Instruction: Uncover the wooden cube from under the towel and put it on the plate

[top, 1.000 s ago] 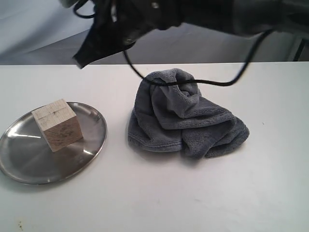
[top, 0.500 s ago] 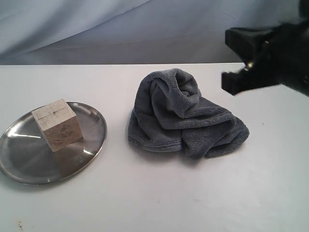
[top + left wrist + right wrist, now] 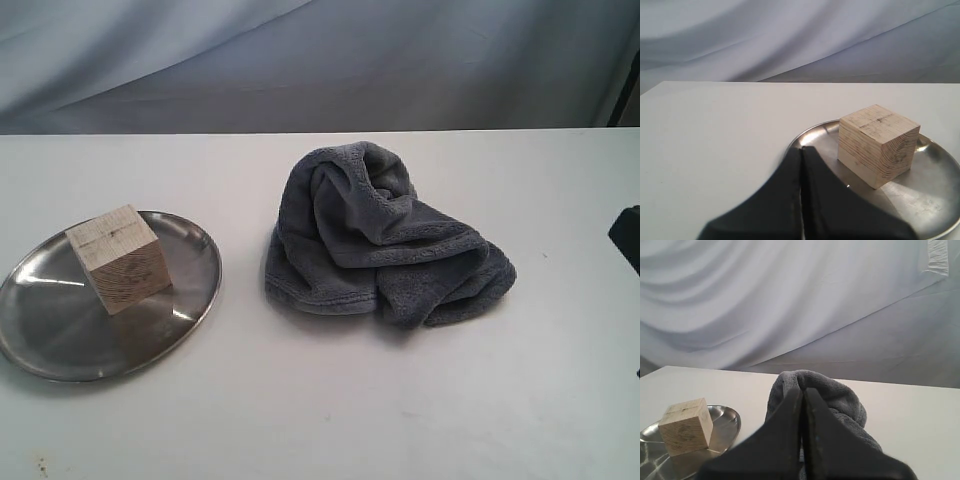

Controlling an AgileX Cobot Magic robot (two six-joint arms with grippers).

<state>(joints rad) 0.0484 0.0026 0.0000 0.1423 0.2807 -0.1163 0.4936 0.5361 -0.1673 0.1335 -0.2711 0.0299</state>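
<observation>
The pale, grained cube [image 3: 877,145] stands on the plate [image 3: 935,200] just past the closed left gripper [image 3: 801,151], one upright edge facing it; the right gripper [image 3: 802,390] is closed too

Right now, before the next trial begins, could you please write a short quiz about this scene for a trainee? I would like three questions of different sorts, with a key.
1. True or false: the towel touches the plate.
2. Where is the wooden cube? A: under the towel. B: on the plate. C: on top of the towel.
3. Fill in the blank: the left gripper and the right gripper are both ____ (open or shut).

Key: 1 false, there is a gap between them; 2 B; 3 shut.
</observation>
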